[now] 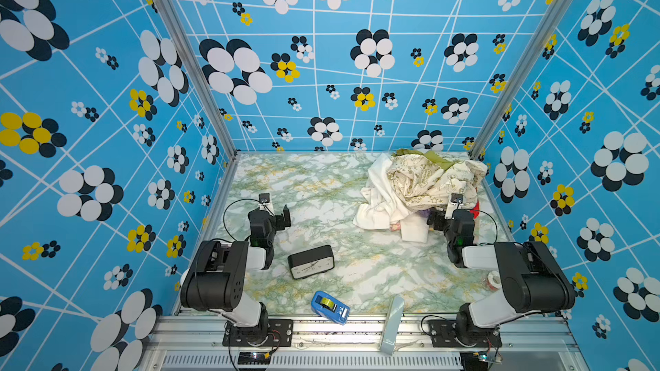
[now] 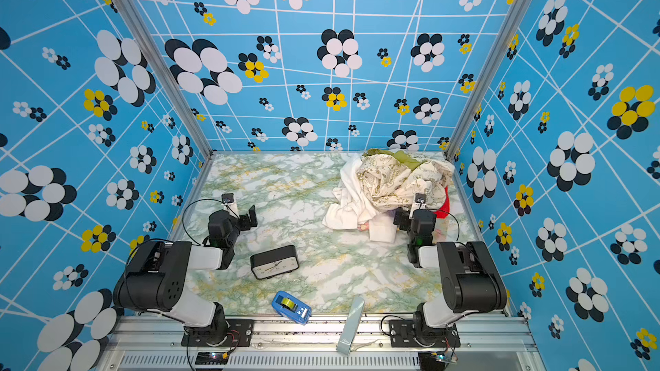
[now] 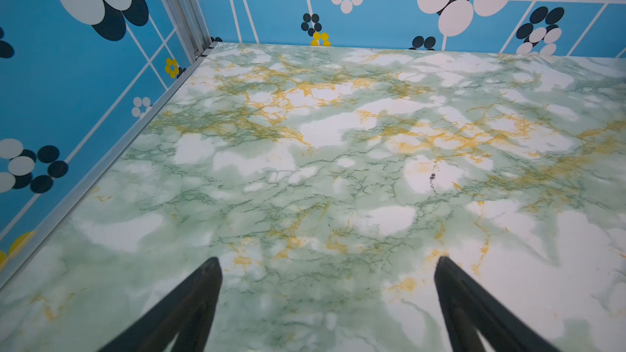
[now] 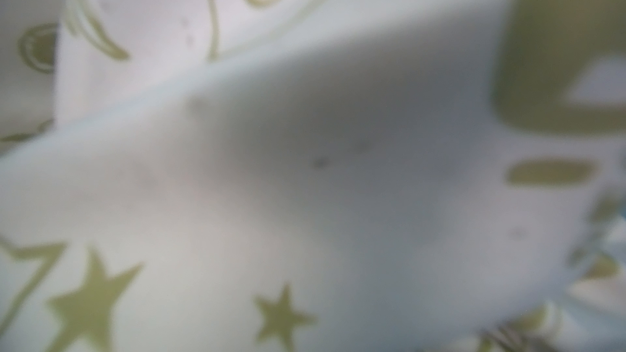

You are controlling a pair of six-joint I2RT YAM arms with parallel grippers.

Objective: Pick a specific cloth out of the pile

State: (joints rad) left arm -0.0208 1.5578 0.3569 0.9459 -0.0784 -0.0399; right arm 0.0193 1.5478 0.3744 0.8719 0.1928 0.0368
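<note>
Right wrist view shows only blurred star-printed fabric (image 4: 305, 198): I hold the right gripper (image 1: 434, 222), jaws wide, against the pile (image 1: 434, 176); the cloth (image 1: 375, 205) spills from its left flank, while the left gripper (image 3: 327, 260) waits spread, clear.

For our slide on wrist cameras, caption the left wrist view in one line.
Left gripper, fingers open, hovers over the green-marbled table by the blue flowered walls.

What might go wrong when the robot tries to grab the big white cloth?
The right gripper sits close by the printed cloth, and its wrist view shows only that print, so it might grab the wrong one. The white cloth lies partly under the printed cloth, so pulling it may drag that one along too.
</note>
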